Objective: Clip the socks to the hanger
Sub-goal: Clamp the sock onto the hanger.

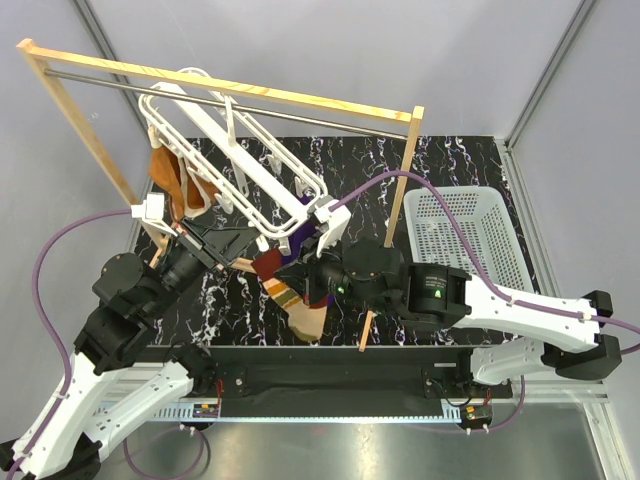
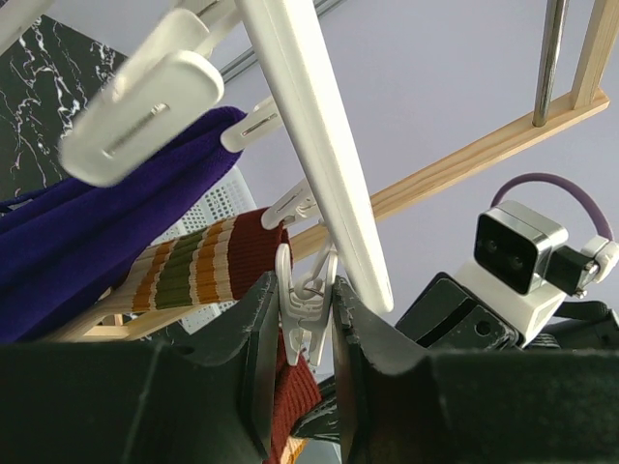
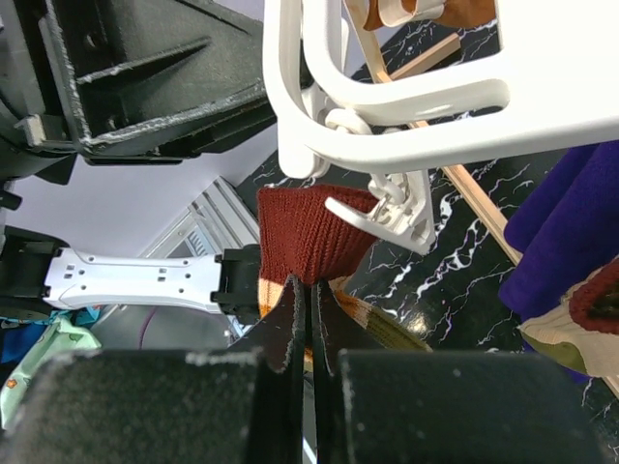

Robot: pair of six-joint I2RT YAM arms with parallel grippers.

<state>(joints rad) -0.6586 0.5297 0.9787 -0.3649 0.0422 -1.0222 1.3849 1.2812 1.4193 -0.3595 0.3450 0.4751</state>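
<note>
The white hanger (image 1: 240,150) hangs tilted from the wooden rack. My left gripper (image 2: 303,286) is shut on one of its small white clip pegs (image 2: 308,314), squeezing it between both fingers. The maroon end of a striped sock (image 2: 293,391) sits just below that peg. My right gripper (image 3: 309,283) is shut on the same sock (image 3: 309,237) and holds its maroon end up under a peg (image 3: 397,215) of the hanger (image 3: 406,135). In the top view the sock (image 1: 288,295) dangles between both grippers. A second striped sock (image 2: 198,266) shows beside the hanger rail (image 2: 309,126).
A purple cloth (image 2: 87,242) and an orange cloth (image 1: 168,175) hang from the hanger. The wooden rack (image 1: 250,92) with its metal rod spans the back. A white basket (image 1: 465,235) stands at the right on the black marbled table (image 1: 460,160).
</note>
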